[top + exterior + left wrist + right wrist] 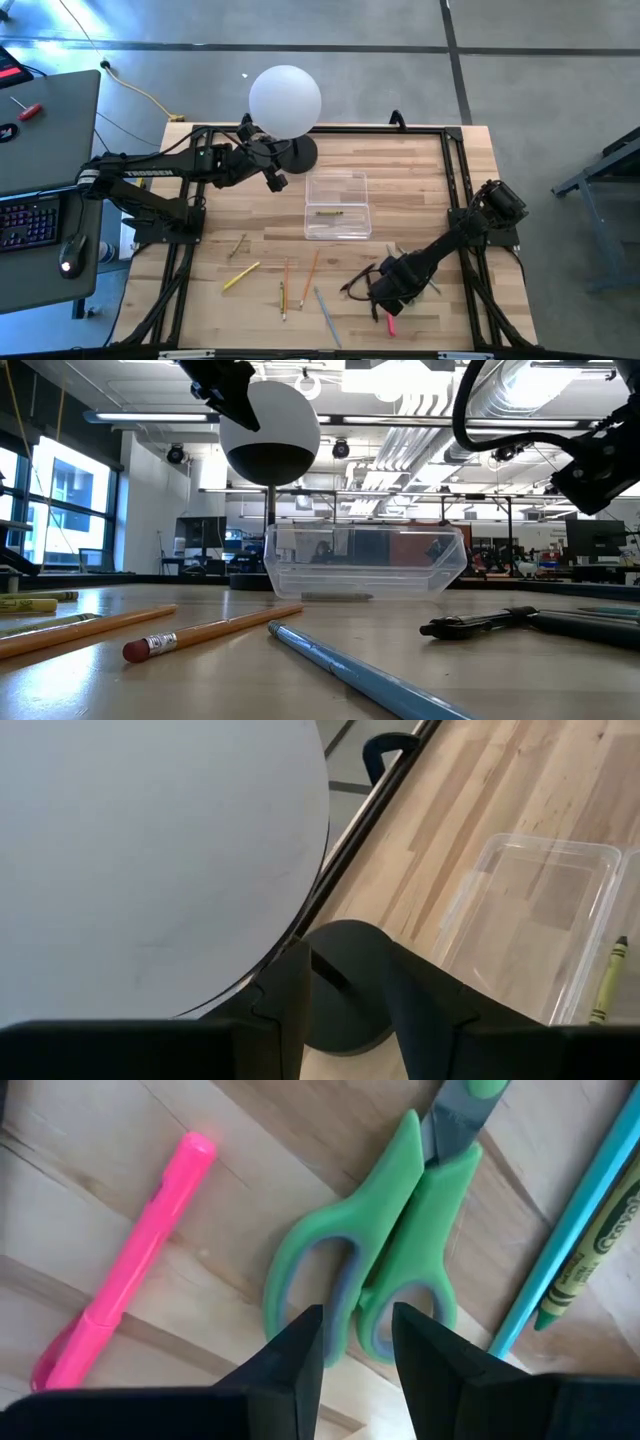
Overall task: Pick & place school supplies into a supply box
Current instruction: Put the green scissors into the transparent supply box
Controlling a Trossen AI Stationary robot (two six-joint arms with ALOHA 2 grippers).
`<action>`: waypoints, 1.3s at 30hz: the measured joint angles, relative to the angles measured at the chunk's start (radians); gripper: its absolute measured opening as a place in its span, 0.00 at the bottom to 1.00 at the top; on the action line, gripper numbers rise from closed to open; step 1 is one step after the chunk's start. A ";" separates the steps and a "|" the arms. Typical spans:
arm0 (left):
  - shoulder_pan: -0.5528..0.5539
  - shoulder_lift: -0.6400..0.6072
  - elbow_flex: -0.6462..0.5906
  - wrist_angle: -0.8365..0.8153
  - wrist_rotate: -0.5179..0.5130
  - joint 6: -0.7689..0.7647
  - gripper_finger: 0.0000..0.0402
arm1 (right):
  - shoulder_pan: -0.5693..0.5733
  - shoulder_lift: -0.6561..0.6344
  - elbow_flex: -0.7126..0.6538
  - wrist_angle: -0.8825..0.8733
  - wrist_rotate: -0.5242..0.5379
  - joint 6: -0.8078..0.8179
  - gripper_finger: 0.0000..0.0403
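Only legible lettering: "Crayola" printed along the green crayon, lying at 3 o'clock of the green-handled scissors; nothing else reads.

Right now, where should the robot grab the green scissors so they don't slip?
Probably at the handles. The green scissors lie flat and closed on the table, so coming straight down from above suits them. The two loops sit side by side, and the right gripper hangs just over where they meet, fingers slightly apart. Pinching across that middle part looks surest; the blades are thin and smooth.

high: straight down | low: tabletop level | wrists: close | shared: supply box, high/low/left wrist
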 joint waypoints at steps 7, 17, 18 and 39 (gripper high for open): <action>0.000 0.000 0.000 0.000 0.000 0.000 0.40 | 0.026 0.000 0.000 -0.004 -0.001 0.043 0.25; 0.000 0.000 0.000 0.000 0.000 -0.011 0.40 | 0.039 0.001 -0.036 0.030 0.005 0.077 0.25; 0.000 0.000 0.000 0.000 0.000 -0.011 0.40 | 0.038 0.001 -0.055 0.050 -0.003 0.079 0.25; 0.000 0.000 0.000 0.009 -0.001 -0.014 0.40 | 0.019 -0.030 -0.038 0.172 -0.007 -0.025 0.11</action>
